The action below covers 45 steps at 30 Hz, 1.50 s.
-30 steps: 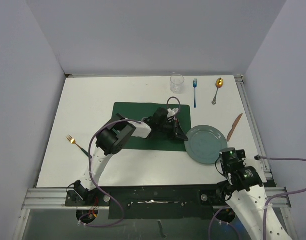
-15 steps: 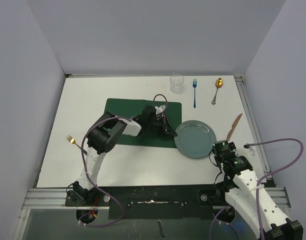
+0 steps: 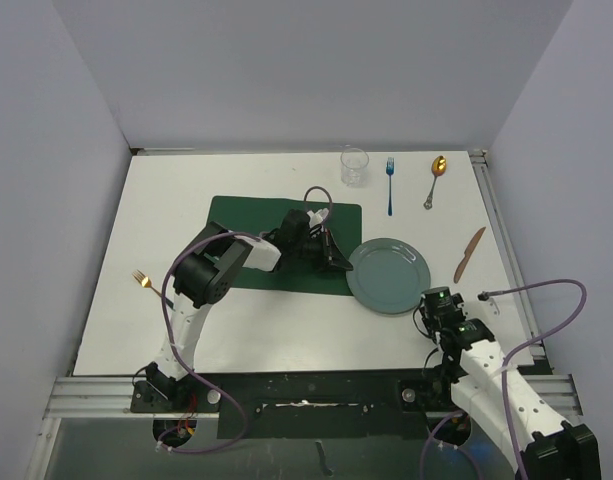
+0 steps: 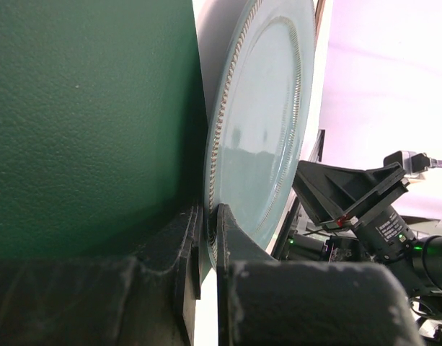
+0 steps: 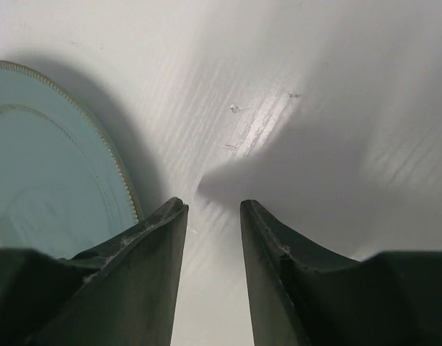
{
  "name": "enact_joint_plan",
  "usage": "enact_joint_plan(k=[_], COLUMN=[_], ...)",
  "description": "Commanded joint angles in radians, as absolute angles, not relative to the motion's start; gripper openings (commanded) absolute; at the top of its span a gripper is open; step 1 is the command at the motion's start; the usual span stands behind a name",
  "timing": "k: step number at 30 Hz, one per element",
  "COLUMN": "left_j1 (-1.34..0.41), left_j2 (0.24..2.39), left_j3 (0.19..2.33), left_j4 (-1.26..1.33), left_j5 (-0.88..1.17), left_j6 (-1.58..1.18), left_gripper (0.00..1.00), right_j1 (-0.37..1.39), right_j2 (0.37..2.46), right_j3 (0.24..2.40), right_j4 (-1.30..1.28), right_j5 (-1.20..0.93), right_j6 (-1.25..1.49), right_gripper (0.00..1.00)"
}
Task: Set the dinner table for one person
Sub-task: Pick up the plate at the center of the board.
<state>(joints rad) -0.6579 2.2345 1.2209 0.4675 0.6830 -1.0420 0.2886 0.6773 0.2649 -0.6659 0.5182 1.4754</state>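
Observation:
A pale blue-green plate (image 3: 389, 276) lies on the white dinner table (image 3: 176, 190), its left rim at the right edge of the dark green placemat (image 3: 248, 232). My left gripper (image 3: 336, 262) is shut on that rim. In the left wrist view the fingers (image 4: 208, 213) pinch the beaded edge of the plate (image 4: 264, 130) beside the placemat (image 4: 91, 122). My right gripper (image 3: 438, 300) hovers over bare table just below and right of the plate. Its jaws (image 5: 212, 209) stand apart with nothing between them, and the plate (image 5: 47, 180) is at their left.
A clear glass (image 3: 354, 166), a blue fork (image 3: 390, 185) and a gold spoon (image 3: 436, 178) lie along the far edge. A wooden-coloured knife (image 3: 469, 254) lies right of the plate. A gold fork (image 3: 146, 283) lies at the left, near the left arm.
My left gripper has dragged the plate a little leftward together with the placemat. The right arm has lowered toward the table, and its jaws have narrowed.

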Motion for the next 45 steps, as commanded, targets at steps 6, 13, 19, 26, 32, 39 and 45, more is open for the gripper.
enact_joint_plan(k=[6, 13, 19, 26, 32, 39, 45], left_j1=[-0.654, -0.654, -0.659, -0.67, -0.675, -0.675, -0.676], left_j2=[2.204, 2.207, 2.216, 2.234, 2.237, 2.229, 2.224], left_j3=[1.237, 1.236, 1.248, 1.272, 1.287, 1.296, 1.304], left_j4=[0.502, 0.491, 0.486, 0.475, 0.43, 0.354, 0.33], left_j5=[0.684, 0.683, 0.684, 0.691, 0.707, 0.712, 0.706], left_j6=[-0.988, -0.981, -0.98, -0.979, -0.939, -0.877, -0.861], left_gripper=[0.0, 0.0, 0.0, 0.0, 0.0, 0.0, 0.0], right_j1=[0.276, 0.27, 0.27, 0.27, 0.27, 0.264, 0.261], right_j2=[0.808, 0.806, 0.692, 0.688, 0.837, 1.011, 1.127], right_j3=[0.189, 0.132, 0.134, 0.109, 0.109, 0.168, 0.214], right_j4=[-0.408, -0.344, -0.434, -0.406, -0.283, -0.157, -0.095], right_j5=[0.481, 0.428, 0.46, 0.456, 0.418, 0.392, 0.354], right_j6=[1.506, 1.573, 1.606, 1.613, 1.608, 1.557, 1.498], right_gripper=[0.39, 0.39, 0.39, 0.39, 0.39, 0.33, 0.02])
